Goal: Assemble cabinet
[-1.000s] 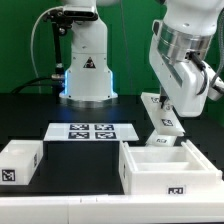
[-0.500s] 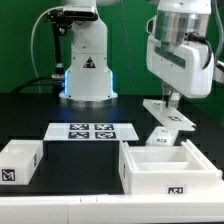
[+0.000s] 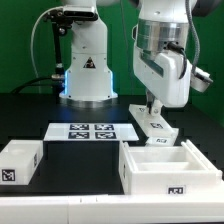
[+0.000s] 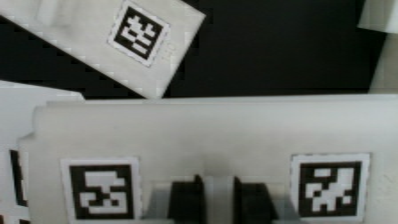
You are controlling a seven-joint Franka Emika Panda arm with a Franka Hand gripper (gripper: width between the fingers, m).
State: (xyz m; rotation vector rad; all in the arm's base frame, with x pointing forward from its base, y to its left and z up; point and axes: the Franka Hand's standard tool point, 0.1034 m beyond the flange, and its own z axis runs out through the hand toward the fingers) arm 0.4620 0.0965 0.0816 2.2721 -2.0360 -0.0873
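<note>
The cabinet body (image 3: 160, 180), a large hollow white box with a small tag on its front, lies open side up at the front of the exterior view's right. My gripper (image 3: 152, 106) hangs just behind it, shut on a raised ridge on the face of a flat white tagged panel (image 3: 152, 120) held tilted above the table. In the wrist view the panel (image 4: 214, 130) fills the lower half of the frame with two tags, and the thin ridge on its face sits between the dark fingers (image 4: 185, 200) of the gripper (image 4: 215, 188). A small tagged white piece (image 3: 161, 138) lies on the table under the panel; it also shows in the wrist view (image 4: 151, 35).
The marker board (image 3: 90, 132) lies flat mid-table. A small white tagged block (image 3: 18, 160) stands at the front of the exterior view's left. The white robot base (image 3: 88, 70) stands at the back, with a cable to its left.
The arm has swung toward the exterior view's left with the panel in its grip. The panel has turned from steeply hanging to a flatter tilt.
</note>
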